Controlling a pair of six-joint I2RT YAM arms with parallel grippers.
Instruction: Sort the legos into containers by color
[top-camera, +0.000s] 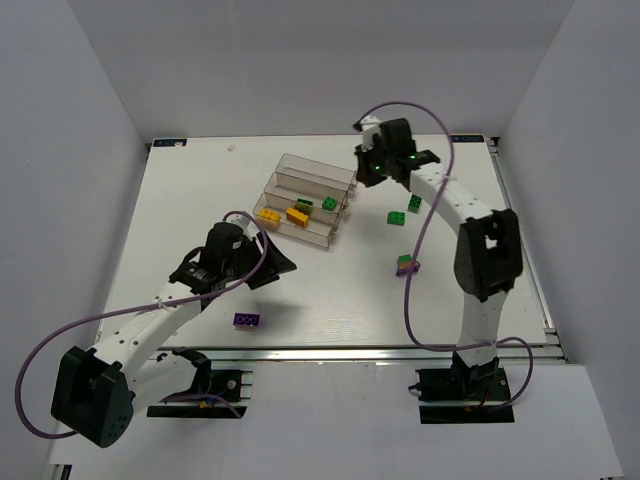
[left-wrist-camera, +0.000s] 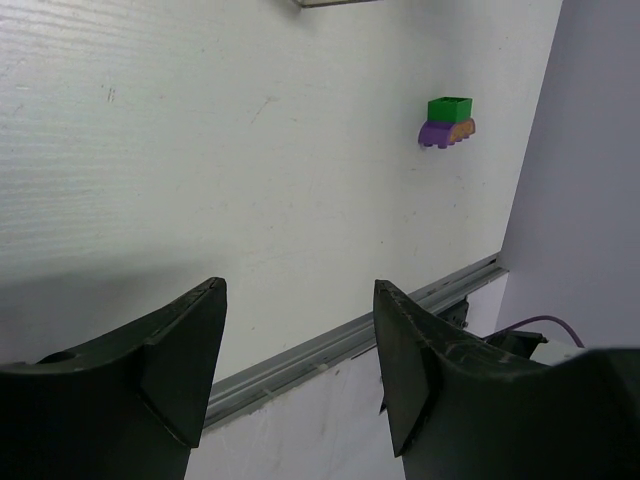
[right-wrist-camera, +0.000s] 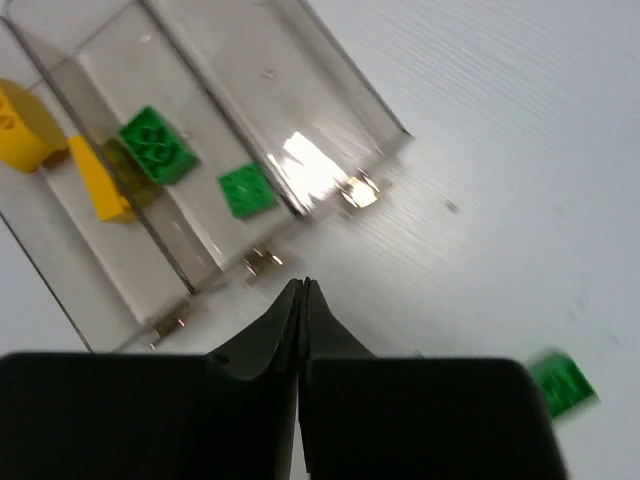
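The three joined clear bins (top-camera: 318, 176) stand at the table's centre. The nearest bin holds two yellow bricks (top-camera: 268, 214). The middle bin holds two green bricks (top-camera: 329, 204), and they also show in the right wrist view (right-wrist-camera: 157, 145). My right gripper (top-camera: 363, 177) is shut and empty just off the bins' right end (right-wrist-camera: 302, 286). Two loose green bricks (top-camera: 414, 202) lie to its right. A green brick stacked on a purple one (top-camera: 406, 265) sits further forward and shows in the left wrist view (left-wrist-camera: 447, 122). My left gripper (top-camera: 285, 262) is open and empty above bare table (left-wrist-camera: 300, 300). A purple brick (top-camera: 247, 320) lies near the front.
White walls enclose the table on the left, back and right. A metal rail (left-wrist-camera: 330, 350) runs along the table's front edge. One loose green brick (right-wrist-camera: 562, 382) lies close to the right gripper's side. Purple cables loop over both arms.
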